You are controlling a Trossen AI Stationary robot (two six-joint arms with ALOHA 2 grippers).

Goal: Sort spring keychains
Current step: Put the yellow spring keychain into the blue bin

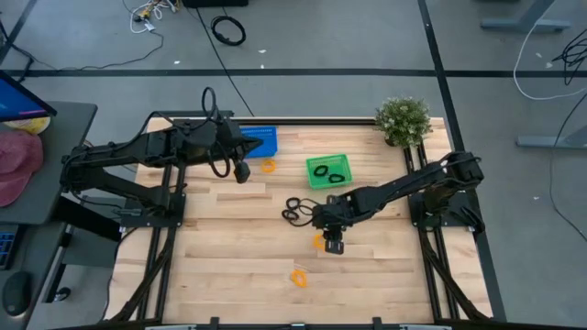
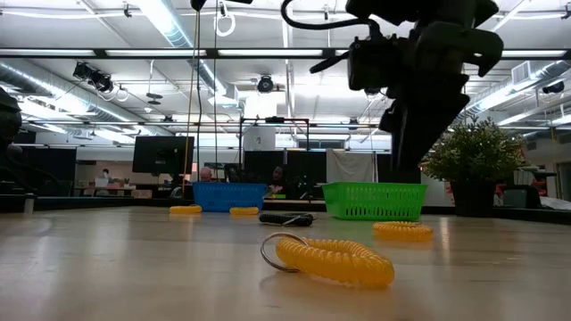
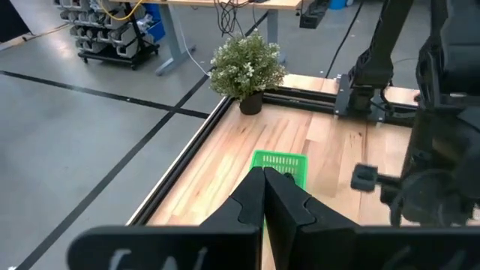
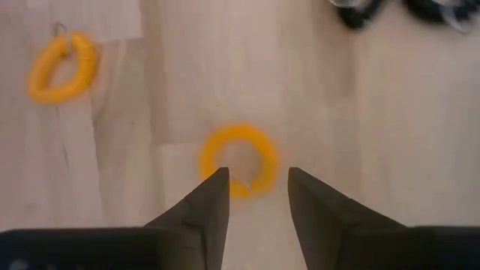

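An orange spring keychain (image 4: 238, 160) lies flat on the wood table, and my right gripper (image 4: 255, 174) hovers over it, open, pointing steeply down, a fingertip on either side of its near rim. In the high view this gripper (image 1: 333, 243) is at mid-table. A second orange keychain (image 1: 299, 276) lies nearer the front edge, and a third (image 1: 268, 166) lies beside the blue basket (image 1: 260, 139). Black keychains (image 1: 295, 209) lie on the table, and more lie in the green basket (image 1: 327, 170). My left gripper (image 1: 242, 172) is shut and empty, raised near the blue basket.
A potted plant (image 1: 404, 119) stands at the far right corner of the table. Bare wood stretches across the near half of the table, apart from two orange keychains (image 2: 335, 259). The arm frames flank the table's left and right sides.
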